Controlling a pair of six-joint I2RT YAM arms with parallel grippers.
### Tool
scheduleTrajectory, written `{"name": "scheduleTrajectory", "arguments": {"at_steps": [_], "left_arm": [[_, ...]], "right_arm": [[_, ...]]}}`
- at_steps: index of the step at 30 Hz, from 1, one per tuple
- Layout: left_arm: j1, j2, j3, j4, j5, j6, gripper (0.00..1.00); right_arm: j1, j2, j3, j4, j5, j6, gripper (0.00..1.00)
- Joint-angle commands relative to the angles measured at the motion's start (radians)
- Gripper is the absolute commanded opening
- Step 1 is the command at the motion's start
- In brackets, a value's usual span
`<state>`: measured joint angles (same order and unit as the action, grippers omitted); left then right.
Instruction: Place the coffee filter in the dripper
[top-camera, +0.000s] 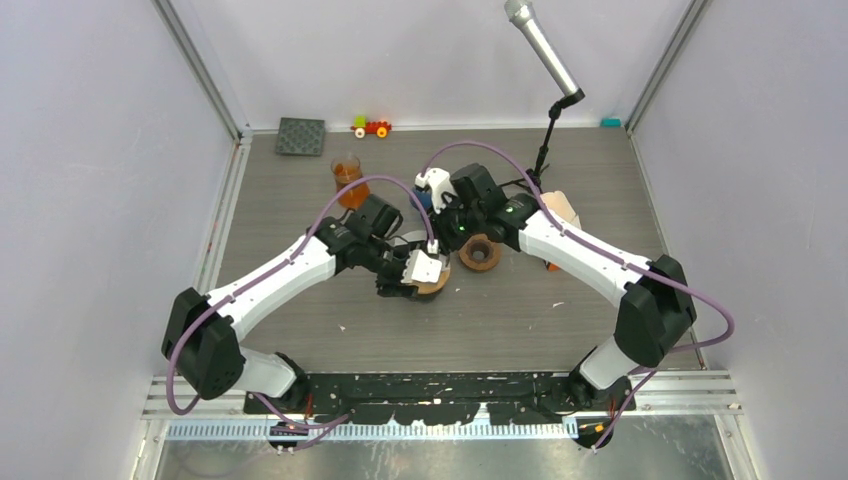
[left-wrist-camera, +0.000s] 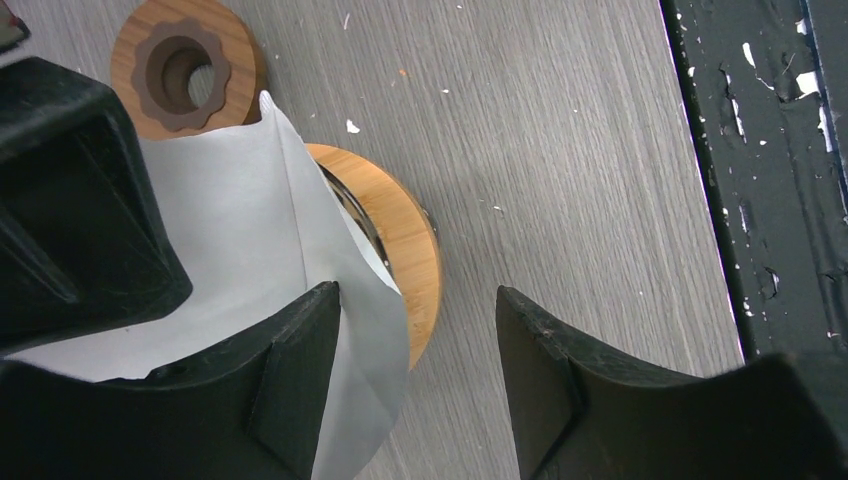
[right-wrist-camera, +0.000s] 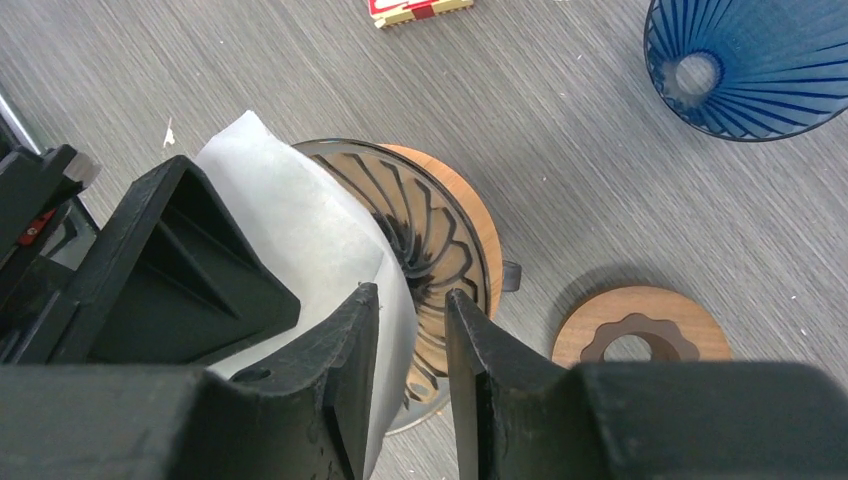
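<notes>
The left tool (left-wrist-camera: 418, 305) is gaping wide, gripping nothing. The right tool (right-wrist-camera: 412, 305) is standing narrowly parted over the paper filter (right-wrist-camera: 300, 215), which is leaning partly inside the glass dripper (right-wrist-camera: 445, 240).

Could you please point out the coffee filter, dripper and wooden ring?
coffee filter (right-wrist-camera: 320, 230), right wrist view, white paper side.
dripper (right-wrist-camera: 432, 240), right wrist view, ribbed inner wall.
wooden ring (right-wrist-camera: 640, 299), right wrist view, outer rim.

Grey wood-grain table (top-camera: 270, 200), dripper (right-wrist-camera: 430, 225), wooden ring (top-camera: 480, 253), amber cup (top-camera: 346, 172), toy car (top-camera: 371, 127)
</notes>
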<state>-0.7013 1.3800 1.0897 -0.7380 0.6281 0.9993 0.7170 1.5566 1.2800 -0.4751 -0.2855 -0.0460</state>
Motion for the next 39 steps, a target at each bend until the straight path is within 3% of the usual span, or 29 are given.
{"name": "scheduleTrajectory", "arguments": {"at_steps": [1,24,39], "left_arm": [[-0.01,0.004,-0.014,0.044,0.007,0.006,0.6],[-0.019,-0.031,-0.028,0.042,-0.009,0.001,0.55],[-0.019,-0.033,-0.019,0.039,-0.009,-0.002,0.56]], "right_arm": [[0.002,0.022,0.011,0.03,0.01,-0.004,0.37],[0.003,-0.005,0.121,-0.06,-0.015,-0.018,0.41],[0.003,0.02,0.11,-0.074,0.05,-0.059,0.58]]}}
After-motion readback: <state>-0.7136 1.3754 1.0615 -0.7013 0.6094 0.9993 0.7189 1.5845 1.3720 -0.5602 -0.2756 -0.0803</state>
